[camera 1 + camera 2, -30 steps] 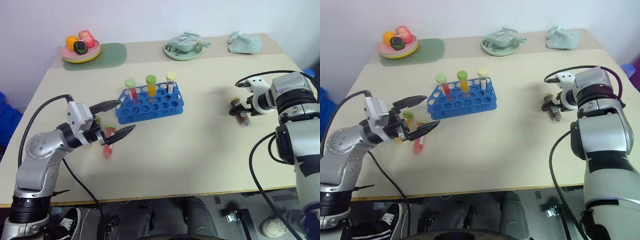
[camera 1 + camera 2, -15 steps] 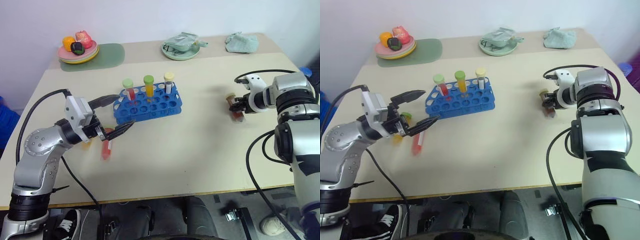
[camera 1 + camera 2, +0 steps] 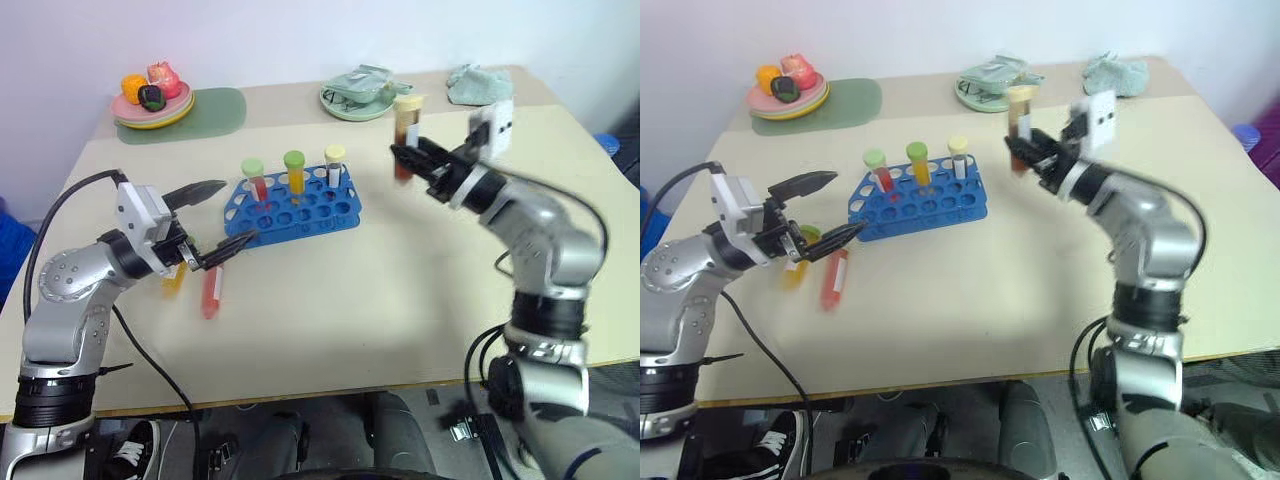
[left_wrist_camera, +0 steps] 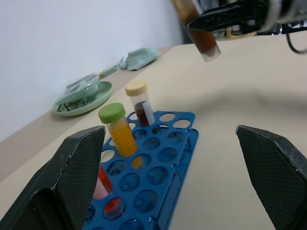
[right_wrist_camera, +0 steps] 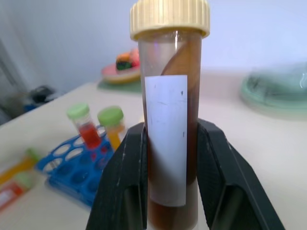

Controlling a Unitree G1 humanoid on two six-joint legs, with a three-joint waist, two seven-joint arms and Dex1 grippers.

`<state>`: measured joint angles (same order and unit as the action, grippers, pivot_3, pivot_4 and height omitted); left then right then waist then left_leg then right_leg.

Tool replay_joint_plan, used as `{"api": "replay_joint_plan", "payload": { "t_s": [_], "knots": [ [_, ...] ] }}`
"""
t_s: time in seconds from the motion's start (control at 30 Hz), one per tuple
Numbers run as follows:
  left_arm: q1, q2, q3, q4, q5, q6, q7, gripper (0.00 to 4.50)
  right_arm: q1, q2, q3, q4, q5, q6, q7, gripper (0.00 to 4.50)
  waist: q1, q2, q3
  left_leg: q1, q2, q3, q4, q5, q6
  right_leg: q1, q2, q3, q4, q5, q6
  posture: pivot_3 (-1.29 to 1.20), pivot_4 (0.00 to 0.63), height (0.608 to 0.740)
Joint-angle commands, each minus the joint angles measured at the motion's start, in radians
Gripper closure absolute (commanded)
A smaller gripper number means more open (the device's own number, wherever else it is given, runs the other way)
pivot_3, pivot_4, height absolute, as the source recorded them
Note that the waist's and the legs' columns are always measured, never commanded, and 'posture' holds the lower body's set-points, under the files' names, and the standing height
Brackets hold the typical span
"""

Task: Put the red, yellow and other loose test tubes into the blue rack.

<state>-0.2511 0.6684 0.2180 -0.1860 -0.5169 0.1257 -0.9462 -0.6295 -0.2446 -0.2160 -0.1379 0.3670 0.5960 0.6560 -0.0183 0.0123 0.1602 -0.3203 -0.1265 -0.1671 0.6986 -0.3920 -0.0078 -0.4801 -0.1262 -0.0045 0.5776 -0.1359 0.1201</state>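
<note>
The blue rack (image 3: 310,228) stands mid-table with three capped tubes upright in its back row. A red test tube (image 3: 211,290) and a yellow-orange one (image 3: 175,277) lie loose on the table to its left. My left gripper (image 3: 238,211) hovers open above them at the rack's left end, its wide fingers (image 4: 72,177) framing the rack (image 4: 158,191). My right gripper (image 3: 410,162) is raised to the right of the rack and behind it. It is shut on an upright dark brown tube (image 5: 172,139) with a pale-yellow cap (image 3: 407,101).
At the table's back edge sit a plate of toy fruit (image 3: 152,100) on a green mat (image 3: 218,108), a green dish (image 3: 358,98) and a crumpled green cloth (image 3: 480,83). The table's right half and front are bare.
My right gripper closed on the brown tube at the table's right side, lifted it and swung it left towards the rack. The left gripper has stayed open in about the same place.
</note>
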Motion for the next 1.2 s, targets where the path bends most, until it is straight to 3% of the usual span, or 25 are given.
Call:
{"api": "replay_joint_plan", "payload": {
  "t_s": [0.03, 0.13, 0.43, 1.2],
  "knots": [
    [-0.013, 0.011, 0.025, 0.004, 0.003, -0.032, -0.011, 0.0, 0.07, 0.009, 0.166, -0.028, -0.148, -0.278, -0.024, 3.71, 0.0, 0.0, 0.0, 0.0, 0.0, 0.0, 0.0, 0.0, 0.0, 0.0, 0.0, 0.0, 0.0, 0.0, 0.0, 0.0, 0.15, 0.74],
    [-0.008, 0.013, 0.029, 0.012, 0.003, -0.039, -0.018, 0.0, 0.073, 0.081, 0.198, 0.066, -0.165, -0.374, -0.083, 3.71, -0.001, 0.0, 0.0, 0.0, 0.0, 0.0, 0.0, 0.0, 0.0, 0.0, 0.0, 0.0, 0.0, 0.0, 0.0, 0.0, 0.15, 0.74],
    [0.007, 0.026, 0.041, 0.025, 0.005, -0.053, -0.028, 0.0, -0.002, 0.124, 0.244, 0.403, -0.249, -0.673, -0.145, 3.71, -0.005, 0.0, 0.0, 0.001, 0.001, 0.0, 0.0, 0.0, -0.001, 0.0, 0.002, 0.0, 0.0, 0.0, -0.001, 0.0, 0.15, 0.74],
    [0.034, 0.034, 0.057, -0.009, -0.006, -0.032, -0.027, 0.0, -0.144, 0.182, 0.244, 0.806, -0.268, -0.928, -0.16, 3.71, -0.028, 0.0, 0.0, 0.001, 0.003, 0.0, -0.001, -0.001, -0.002, -0.001, 0.005, 0.001, 0.0, 0.0, -0.001, 0.0, 0.15, 0.74]
  ]
}}
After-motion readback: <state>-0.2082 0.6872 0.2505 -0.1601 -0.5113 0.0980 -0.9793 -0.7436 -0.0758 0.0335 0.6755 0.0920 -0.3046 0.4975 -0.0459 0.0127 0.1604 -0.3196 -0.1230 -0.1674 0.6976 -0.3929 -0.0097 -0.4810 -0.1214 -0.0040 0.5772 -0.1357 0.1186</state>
